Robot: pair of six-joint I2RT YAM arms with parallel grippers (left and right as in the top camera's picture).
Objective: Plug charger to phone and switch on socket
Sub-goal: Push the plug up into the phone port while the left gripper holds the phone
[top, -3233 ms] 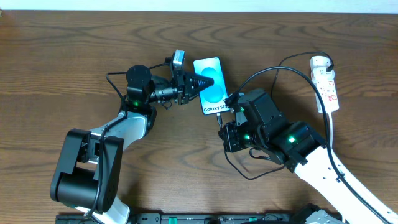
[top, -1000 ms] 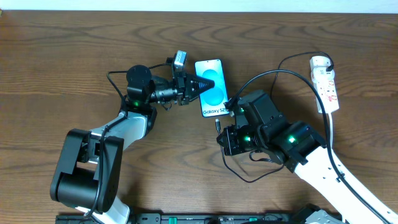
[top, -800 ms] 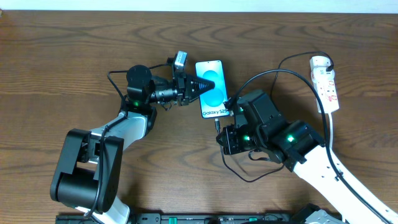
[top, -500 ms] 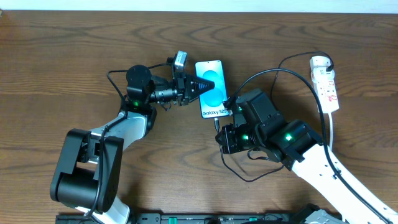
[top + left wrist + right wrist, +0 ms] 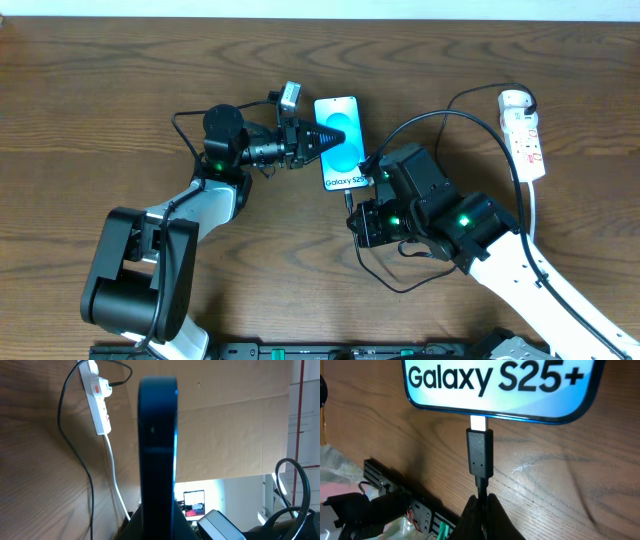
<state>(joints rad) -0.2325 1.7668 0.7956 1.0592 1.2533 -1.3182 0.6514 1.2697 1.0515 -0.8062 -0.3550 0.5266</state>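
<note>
The right claw point(image 5: 481, 504) pinches the limp charger point(image 5: 480, 457) just behind its stiff plug, the sensible hold, its tip at the slim, slippery phone's point(image 5: 500, 385) port, while the left claw point(image 5: 320, 137) clamps that phone's front and back.

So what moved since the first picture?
The right tool, pinching the charger just behind its plug, backed away from the phone a little, then crept up again. The metal tip now sits at the phone's bottom edge. The phone slid very slightly to the right. The left tool stayed clamped on the phone, and the socket did not move.
</note>
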